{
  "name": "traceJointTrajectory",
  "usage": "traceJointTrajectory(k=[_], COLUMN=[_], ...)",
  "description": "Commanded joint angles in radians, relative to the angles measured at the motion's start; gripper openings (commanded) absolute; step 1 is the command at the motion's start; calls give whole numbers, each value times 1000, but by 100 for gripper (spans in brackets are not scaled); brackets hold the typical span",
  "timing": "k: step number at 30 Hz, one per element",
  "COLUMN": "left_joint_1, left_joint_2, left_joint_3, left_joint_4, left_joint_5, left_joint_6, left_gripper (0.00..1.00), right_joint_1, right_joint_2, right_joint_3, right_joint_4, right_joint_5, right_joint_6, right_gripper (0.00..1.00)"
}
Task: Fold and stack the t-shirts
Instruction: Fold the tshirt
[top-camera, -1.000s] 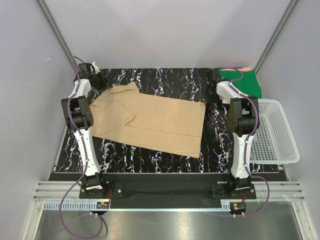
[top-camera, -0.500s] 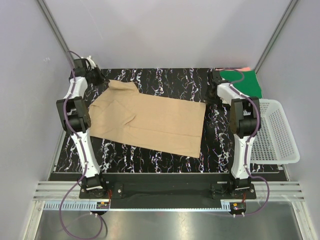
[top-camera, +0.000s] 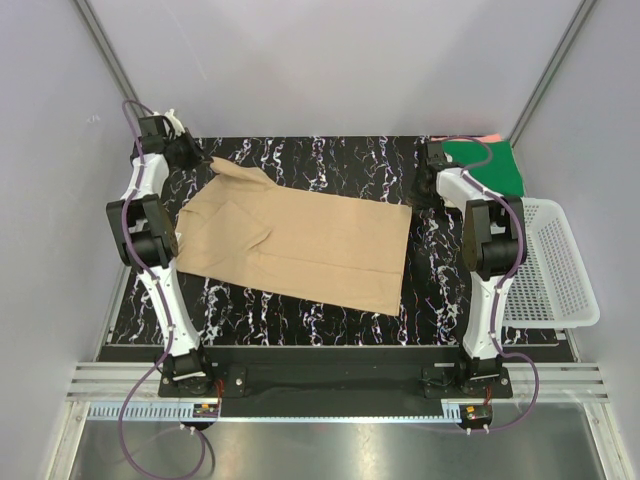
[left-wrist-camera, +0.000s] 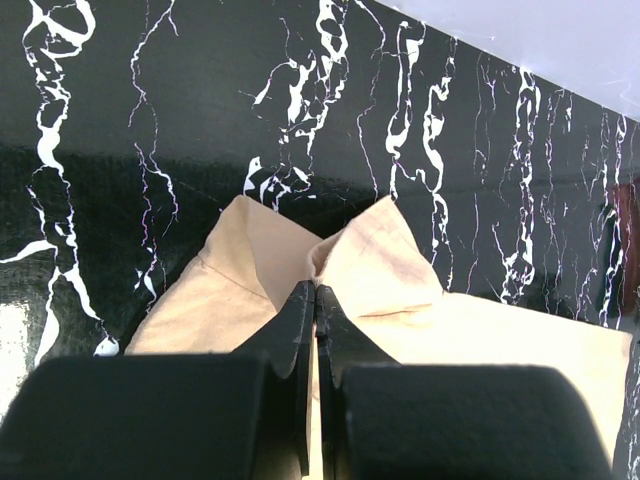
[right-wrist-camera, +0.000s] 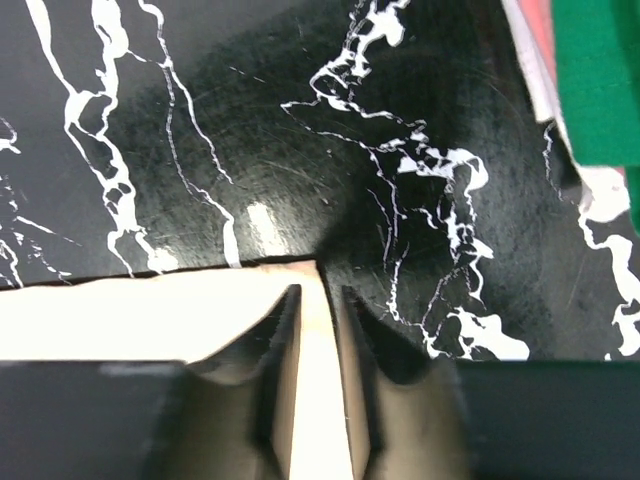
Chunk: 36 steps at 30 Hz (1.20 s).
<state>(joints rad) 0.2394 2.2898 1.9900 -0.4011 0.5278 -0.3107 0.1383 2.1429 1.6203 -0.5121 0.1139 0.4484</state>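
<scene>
The tan t-shirt (top-camera: 300, 240) lies spread flat on the black marbled table (top-camera: 330, 155). My left gripper (top-camera: 193, 158) is at the far left, shut on a bunched fold of the shirt's far left corner (left-wrist-camera: 350, 265); the jaws meet on the cloth (left-wrist-camera: 315, 292). My right gripper (top-camera: 422, 197) sits at the shirt's far right corner (right-wrist-camera: 200, 300), jaws narrowly apart astride the cloth's edge (right-wrist-camera: 318, 292). A folded dark green t-shirt (top-camera: 490, 165) lies at the far right on a coral-pink one (top-camera: 488, 137); both show in the right wrist view (right-wrist-camera: 600, 80), the pink as a strip (right-wrist-camera: 540, 40).
A white mesh basket (top-camera: 548, 265) hangs off the table's right edge beside the right arm. Grey walls close in on the left, far and right sides. The arm bases stand at the near edge.
My left gripper has moved back and left, drawing the shirt's far left corner with it. The right gripper has barely moved.
</scene>
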Motion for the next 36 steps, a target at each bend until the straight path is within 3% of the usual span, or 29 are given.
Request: traceJointTrajectory(k=[1, 5, 19, 23, 36], left_joint_1=[6, 6, 17, 18, 21], left_joint_2=[-32, -24, -12, -12, -24], left_joint_3=[12, 20, 26, 29, 24], left_joint_4=[34, 34, 34, 34, 33], left_joint_5=[32, 35, 44, 46, 49], left_joint_6=[13, 15, 18, 16, 12], left_gripper=[0, 0, 0, 0, 0], right_joint_1=[1, 1, 1, 1, 1], right_joint_2=[-57, -6, 135, 127, 83], right_joint_3=[-5, 33, 142, 133, 121], right_joint_4=[63, 52, -66, -71, -97], right_joint_5=[-31, -77, -54, -43, -10], right_joint_6=[1, -25, -51, -53, -89], right_gripper=[32, 36, 33, 30, 41])
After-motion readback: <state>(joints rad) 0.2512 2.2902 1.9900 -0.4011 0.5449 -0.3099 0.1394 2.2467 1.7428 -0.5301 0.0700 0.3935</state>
